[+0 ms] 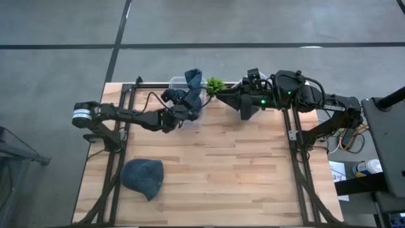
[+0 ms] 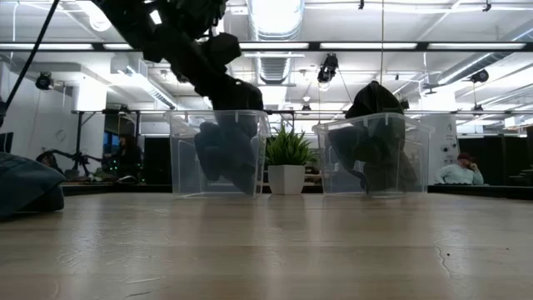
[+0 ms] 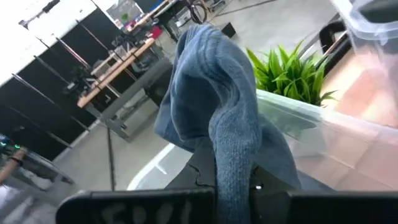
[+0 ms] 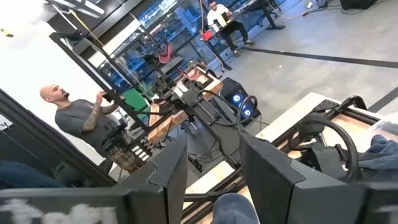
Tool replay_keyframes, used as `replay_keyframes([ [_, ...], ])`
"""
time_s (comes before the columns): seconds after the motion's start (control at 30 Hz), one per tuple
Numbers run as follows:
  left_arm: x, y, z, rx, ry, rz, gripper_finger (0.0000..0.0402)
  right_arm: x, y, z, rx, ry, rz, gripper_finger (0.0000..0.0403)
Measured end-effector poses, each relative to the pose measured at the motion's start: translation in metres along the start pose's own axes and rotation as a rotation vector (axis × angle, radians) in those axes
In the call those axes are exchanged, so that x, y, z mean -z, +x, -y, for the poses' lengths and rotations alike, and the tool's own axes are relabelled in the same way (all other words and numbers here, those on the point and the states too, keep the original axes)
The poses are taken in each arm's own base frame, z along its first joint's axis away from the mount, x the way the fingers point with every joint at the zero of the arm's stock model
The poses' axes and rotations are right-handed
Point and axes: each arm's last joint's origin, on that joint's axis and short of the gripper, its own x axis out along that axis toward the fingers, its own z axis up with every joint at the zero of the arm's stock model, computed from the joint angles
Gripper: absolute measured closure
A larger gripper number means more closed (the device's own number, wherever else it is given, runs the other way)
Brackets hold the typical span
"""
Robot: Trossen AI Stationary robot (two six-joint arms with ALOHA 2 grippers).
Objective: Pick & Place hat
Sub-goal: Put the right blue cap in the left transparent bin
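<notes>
table (image 1: 240, 164): light wood, two clear bins at the far edge
left bin (image 2: 185, 150): left gripper (image 1: 188, 104) over it, jaws pinched on a blue knit hat (image 3: 214, 118) that drapes over the rim
second hat (image 1: 143, 176): lies near the table's front left
right gripper (image 4: 211, 171): raised beside the potted plant (image 1: 215, 84), fingers parted, holding nothing

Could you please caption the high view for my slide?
Left pincer holds blue knitted hat over clear plastic bin.

Potted plant (image 2: 287, 158) between two clear bins (image 2: 221, 152)
</notes>
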Motion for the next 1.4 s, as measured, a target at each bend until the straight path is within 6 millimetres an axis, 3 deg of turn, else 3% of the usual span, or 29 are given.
replay_keyframes([
  [0.33, -0.001, -0.018, -0.008, 0.216, -0.313, -0.006, 0.0397, 0.002, 0.001, 0.002, 0.010, -0.005, -0.003, 0.0262],
  [0.5, 0.004, -0.025, -0.018, 0.229, -0.508, -0.098, 0.0397, 0.004, 0.002, 0.003, 0.017, -0.007, -0.007, 0.0262],
  [0.77, 0.020, -0.029, -0.016, 0.344, -0.648, -0.208, 0.0397, 0.005, 0.003, 0.004, 0.020, -0.019, -0.010, 0.0262],
  [1.0, 0.039, -0.030, -0.015, 0.322, -0.846, -0.260, 0.0397, 0.007, 0.004, 0.006, 0.026, -0.020, -0.017, 0.0262],
  [1.2, 0.036, -0.034, -0.023, 0.312, -0.995, -0.177, 0.0397, 0.010, 0.005, 0.008, 0.033, -0.021, -0.026, 0.0262],
  [1.4, 0.042, -0.038, -0.030, 0.296, -1.071, -0.201, 0.0392, 0.011, 0.006, 0.008, 0.036, -0.021, -0.030, 0.0262],
])
